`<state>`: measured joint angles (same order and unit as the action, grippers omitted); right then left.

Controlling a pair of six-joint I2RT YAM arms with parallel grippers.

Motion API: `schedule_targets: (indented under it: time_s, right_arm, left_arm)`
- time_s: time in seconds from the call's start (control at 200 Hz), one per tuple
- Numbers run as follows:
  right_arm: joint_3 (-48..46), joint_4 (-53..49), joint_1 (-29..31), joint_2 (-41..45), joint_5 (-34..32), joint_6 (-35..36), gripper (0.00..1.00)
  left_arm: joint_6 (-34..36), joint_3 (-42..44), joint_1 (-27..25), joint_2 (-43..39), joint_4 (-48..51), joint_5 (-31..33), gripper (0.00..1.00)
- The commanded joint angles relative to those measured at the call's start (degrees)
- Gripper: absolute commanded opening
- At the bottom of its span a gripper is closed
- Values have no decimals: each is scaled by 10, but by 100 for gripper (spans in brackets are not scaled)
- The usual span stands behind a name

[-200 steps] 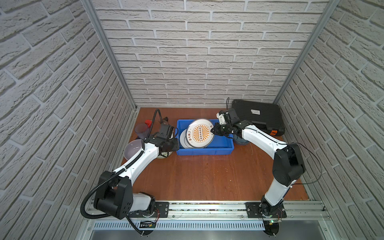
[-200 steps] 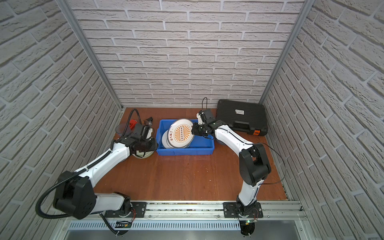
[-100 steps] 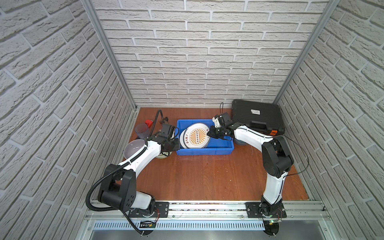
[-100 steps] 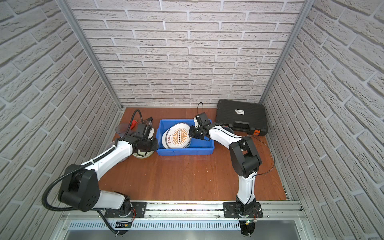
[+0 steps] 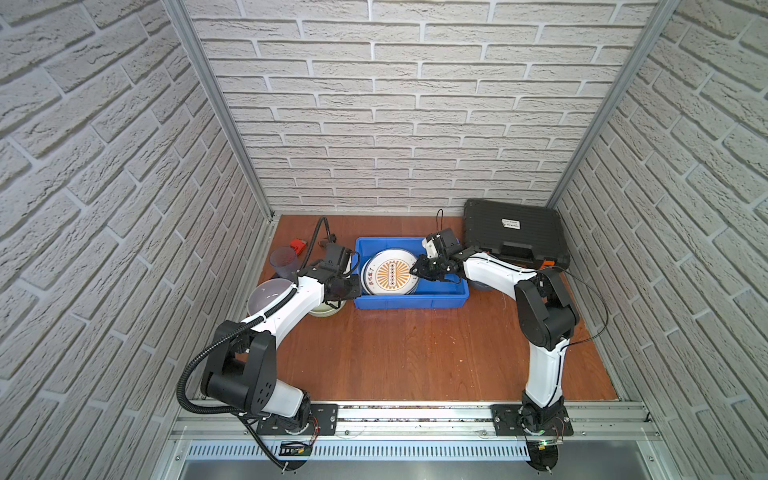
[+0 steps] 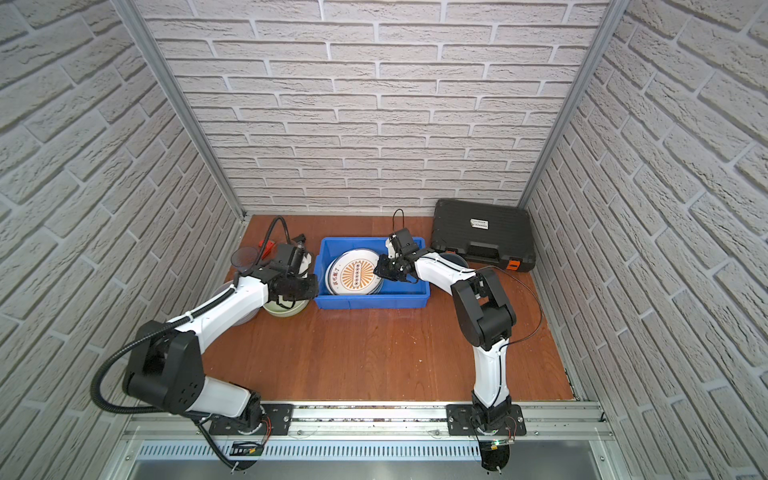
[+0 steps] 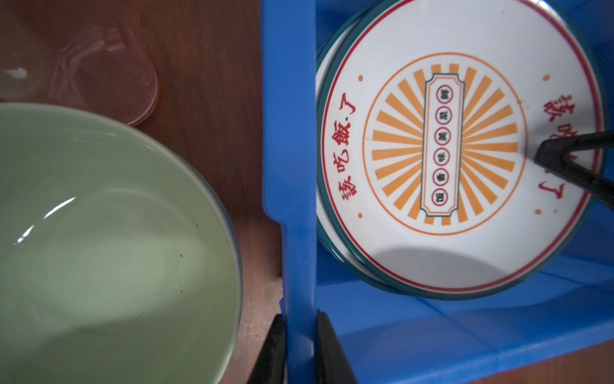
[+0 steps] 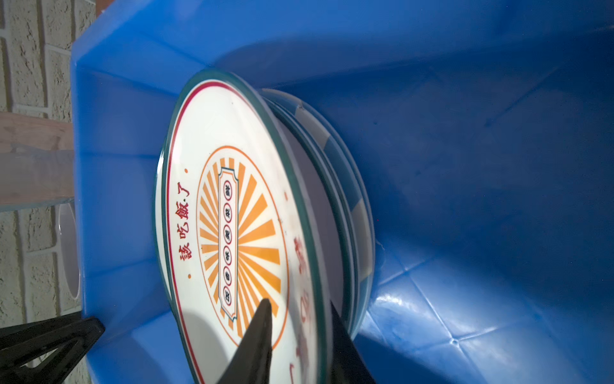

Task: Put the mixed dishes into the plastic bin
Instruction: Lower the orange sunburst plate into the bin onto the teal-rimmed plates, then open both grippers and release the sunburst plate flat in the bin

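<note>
First, tumbler [image 5: 284, 262]: upright on the wooden tabletop [image 5: 415, 353] at the far left, close to the side wall.
Red wrench [image 5: 298, 245]: just behind the tumbler, towards the back wall.
Lavender bowl [image 5: 266, 296]: in front of the tumbler, outside the bin, partly covered by the left arm.
Pale green bowl [image 7: 99, 249]: right way up on the tabletop, just beside the bin's left wall; in both top views the left arm hides most of it.
Left gripper [image 7: 300, 350]: one finger on each side of the bin's left wall, both pressed against it, so it is clamped on that wall.
Plastic bin [image 5: 411, 300]: at the middle back of the table, with a stack of plates in its left half.
Orange sunburst plate [image 5: 388, 272]: face up on top of that stack, its right edge tilted up off the plates beneath.
Striped plate [image 8: 358, 206]: lower in the stack, only its rim showing.
Right gripper [image 8: 299, 309]: one finger over the sunburst plate's face, the other under its rim; I cannot tell whether they pinch it.
Dark blue bowl [image 6: 452, 258]: right of the bin, outside it, mostly behind the right arm.
Black tool case [image 5: 515, 237]: closed, in the back right corner.
</note>
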<state>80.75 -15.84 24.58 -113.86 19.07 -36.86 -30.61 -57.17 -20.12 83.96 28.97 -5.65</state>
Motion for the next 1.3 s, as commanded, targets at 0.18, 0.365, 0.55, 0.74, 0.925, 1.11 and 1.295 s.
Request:
schedule_targets:
  time_s: [0.18, 0.365, 0.55, 0.74, 0.925, 1.11, 1.295]
  right_arm:
    - [21, -23, 7, -9, -21, 37, 38]
    - [22, -40, 6, 1, -41, 60, 54]
    - [29, -63, 7, 2, -59, 76, 59]
    - [42, -94, 9, 2, -85, 95, 63]
    - [55, -117, 13, 1, -101, 114, 68]
    - [73, -143, 19, 2, -127, 129, 69]
    - [72, -143, 22, 30, -126, 139, 68]
  left_arm:
    - [11, -25, -18, 14, -24, -20, 17]
    - [12, -33, -27, 17, -19, -13, 18]
    - [10, -38, -28, 9, -11, -7, 19]
    - [13, -40, -28, 1, -1, 0, 22]
    - [13, -42, -27, -4, 3, 1, 25]
    - [13, -52, -27, -1, 11, 1, 26]
    - [14, -55, -25, -34, 40, 18, 31]
